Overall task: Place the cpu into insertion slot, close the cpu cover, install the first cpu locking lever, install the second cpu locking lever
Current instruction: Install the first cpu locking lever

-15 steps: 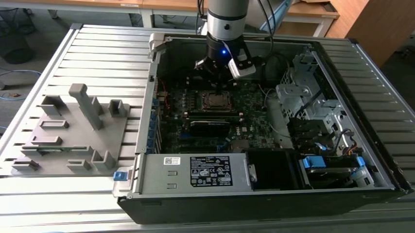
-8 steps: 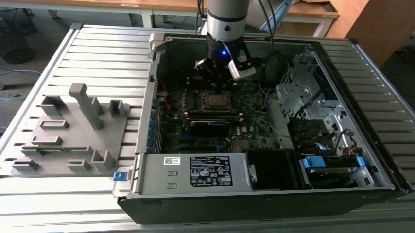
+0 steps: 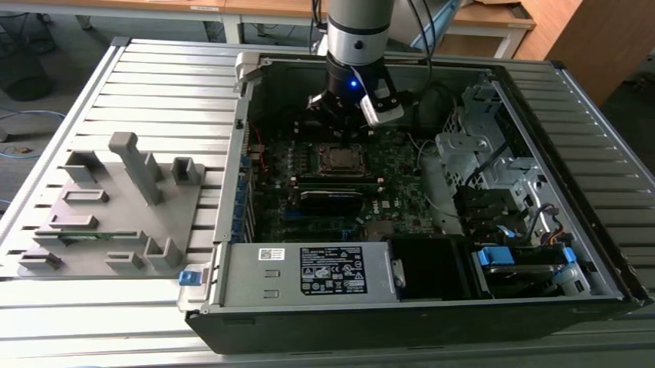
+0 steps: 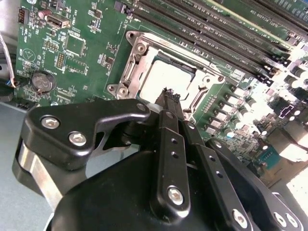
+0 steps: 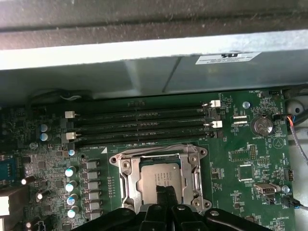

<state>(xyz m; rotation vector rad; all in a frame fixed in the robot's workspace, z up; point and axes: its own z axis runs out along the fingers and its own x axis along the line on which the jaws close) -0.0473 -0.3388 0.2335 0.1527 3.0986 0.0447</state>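
The cpu [image 5: 155, 177] lies flat in the motherboard's socket, its dull metal top showing through a window; it appears in the exterior view as a small square [image 3: 341, 158] mid-board. The silvery cpu cover [image 5: 126, 185] lies down around it as a frame [image 4: 139, 62]. My gripper [image 4: 168, 93] hangs just above the socket's edge, its two black fingers pressed together, shut with nothing between them. In the first wrist view the gripper [image 5: 166, 190] overlaps the near edge of the cpu. Whether the locking levers are latched is unclear.
The open computer case [image 3: 241, 153] walls in the board on all sides. Memory slots [image 5: 144, 127] run beside the socket, and a coin battery [image 5: 263, 126] sits nearby. A power supply [image 3: 307, 272] and drive cage [image 3: 492, 153] crowd the case. A grey fixture [image 3: 113, 207] stands at the exterior view's left.
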